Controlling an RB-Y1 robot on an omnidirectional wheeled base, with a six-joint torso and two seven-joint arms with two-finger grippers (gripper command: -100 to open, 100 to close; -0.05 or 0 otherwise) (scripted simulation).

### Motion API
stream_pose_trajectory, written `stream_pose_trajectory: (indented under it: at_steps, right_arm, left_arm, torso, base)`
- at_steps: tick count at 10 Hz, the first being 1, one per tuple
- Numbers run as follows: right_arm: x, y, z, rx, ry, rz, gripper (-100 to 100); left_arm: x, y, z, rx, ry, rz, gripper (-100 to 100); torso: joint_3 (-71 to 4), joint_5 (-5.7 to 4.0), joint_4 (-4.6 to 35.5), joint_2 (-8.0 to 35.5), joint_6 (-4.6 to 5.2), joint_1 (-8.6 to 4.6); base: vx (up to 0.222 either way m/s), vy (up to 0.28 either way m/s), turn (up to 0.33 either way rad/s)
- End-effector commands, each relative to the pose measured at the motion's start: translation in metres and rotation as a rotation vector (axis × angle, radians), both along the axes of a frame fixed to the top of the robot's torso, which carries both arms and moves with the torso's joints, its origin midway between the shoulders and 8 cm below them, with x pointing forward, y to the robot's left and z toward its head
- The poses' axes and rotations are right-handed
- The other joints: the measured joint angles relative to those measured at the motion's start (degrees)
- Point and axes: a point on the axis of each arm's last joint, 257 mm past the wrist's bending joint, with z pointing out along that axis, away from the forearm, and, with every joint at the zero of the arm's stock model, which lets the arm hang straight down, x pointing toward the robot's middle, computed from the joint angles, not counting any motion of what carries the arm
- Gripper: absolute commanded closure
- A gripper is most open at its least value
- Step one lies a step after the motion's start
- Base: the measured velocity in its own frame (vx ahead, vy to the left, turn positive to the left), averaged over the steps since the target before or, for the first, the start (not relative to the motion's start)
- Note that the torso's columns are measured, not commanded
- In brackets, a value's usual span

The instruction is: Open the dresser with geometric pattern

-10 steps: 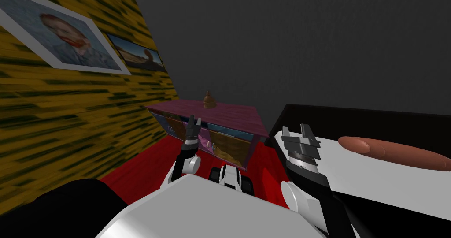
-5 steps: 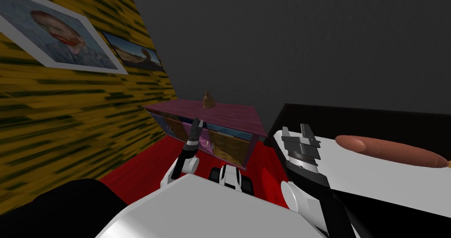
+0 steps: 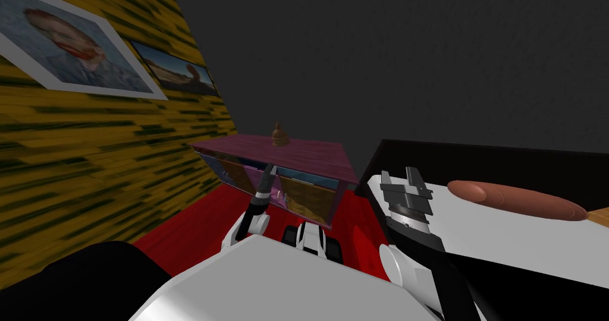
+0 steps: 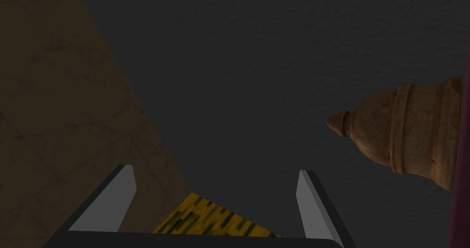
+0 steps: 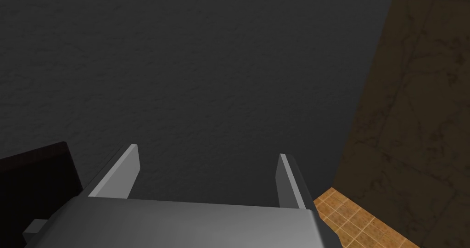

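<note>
You have the dresser [image 3: 309, 156] ahead and a little to your left. It stands on the red floor [image 3: 196, 222] in the corner where the yellow wall [image 3: 89, 157] meets the dark grey wall [image 3: 386, 68]. It has a magenta top, and its front panels are patterned in blue, tan and pink. A small brown ornament [image 3: 279, 134] stands towards the back of the top. Your left gripper [image 4: 216, 169] is raised at the upper edge of the dresser's front, near its middle. Its fingers stand wide apart and hold nothing. Your right gripper [image 5: 207, 151] is up by the near corner of the white bed [image 3: 476, 234], its fingers also spread and empty. A long brown bolster [image 3: 514, 200] lies on the bed.
</note>
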Motion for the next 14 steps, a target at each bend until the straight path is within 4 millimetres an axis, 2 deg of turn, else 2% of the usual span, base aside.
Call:
stream_pose_trajectory:
  at_steps: [1, 6, 7, 14]
  right_arm:
    - [0.000, 0.000, 0.000, 0.000, 0.000, 0.000, 0]
    - [0.000, 0.000, 0.000, 0.000, 0.000, 0.000, 0]
    - [0.000, 0.000, 0.000, 0.000, 0.000, 0.000, 0]
    - [0.000, 0.000, 0.000, 0.000, 0.000, 0.000, 0]
  left_arm:
    - [0.005, 0.000, -0.020, 0.012, 0.015, -0.007, -100]
    - [0.011, -0.001, -0.059, 0.026, 0.043, -0.017, -100]
    - [0.011, -0.001, -0.060, 0.026, 0.045, -0.017, -100]
    - [0.013, -0.005, -0.106, 0.023, 0.076, -0.027, -100]
  torso:
    - [0.00, 0.00, 0.00, 0.00, 0.00, 0.00]
    - [0.00, 0.00, 0.00, 0.00, 0.00, 0.00]
    - [0.01, 0.00, 0.00, 0.01, -0.01, -0.01]
    - [0.00, 0.01, 0.00, 0.00, 0.00, 0.02]
  base:
    - [0.004, -0.016, -0.032]
    - [0.005, -0.015, -0.030]
    - [0.002, -0.011, -0.010]
    - [0.004, -0.012, -0.027]
